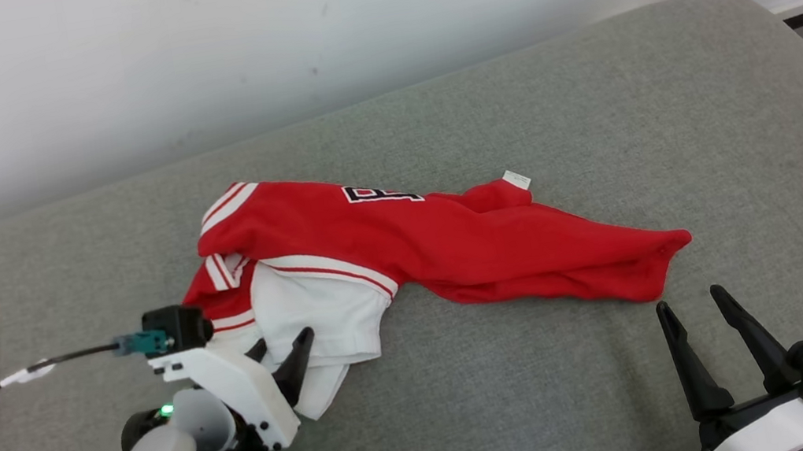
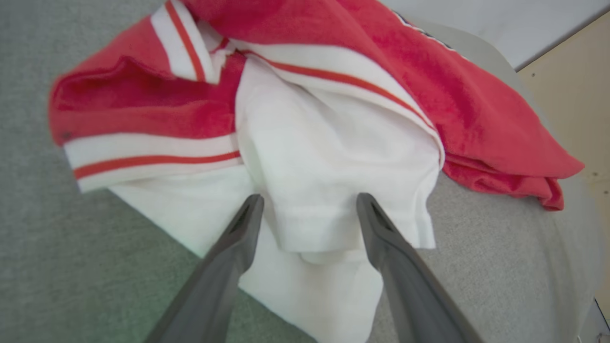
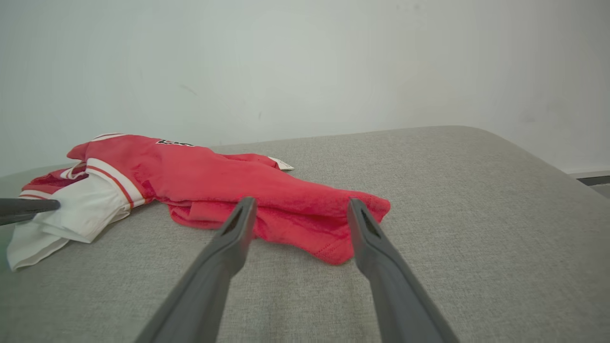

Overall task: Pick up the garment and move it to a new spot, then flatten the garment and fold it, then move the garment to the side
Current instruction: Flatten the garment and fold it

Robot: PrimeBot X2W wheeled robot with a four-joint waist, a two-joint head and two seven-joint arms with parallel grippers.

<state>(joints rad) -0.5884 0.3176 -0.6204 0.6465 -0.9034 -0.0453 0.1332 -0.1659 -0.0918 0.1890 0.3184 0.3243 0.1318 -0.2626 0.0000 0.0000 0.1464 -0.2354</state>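
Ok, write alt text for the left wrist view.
A crumpled red-and-white jersey lies on a grey fabric cushion. The open left pincer points at it, dark fingers either side of a white fold.

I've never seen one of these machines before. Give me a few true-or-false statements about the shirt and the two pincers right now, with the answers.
1. The garment is red and white. True.
2. The left pincer is clamped shut on the cloth. False: its fingers stand apart at the white part.
3. The garment lies neatly folded. False: it lies crumpled on the grey cushion.
4. The right pincer is open, near the garment's red end, holding nothing. True.
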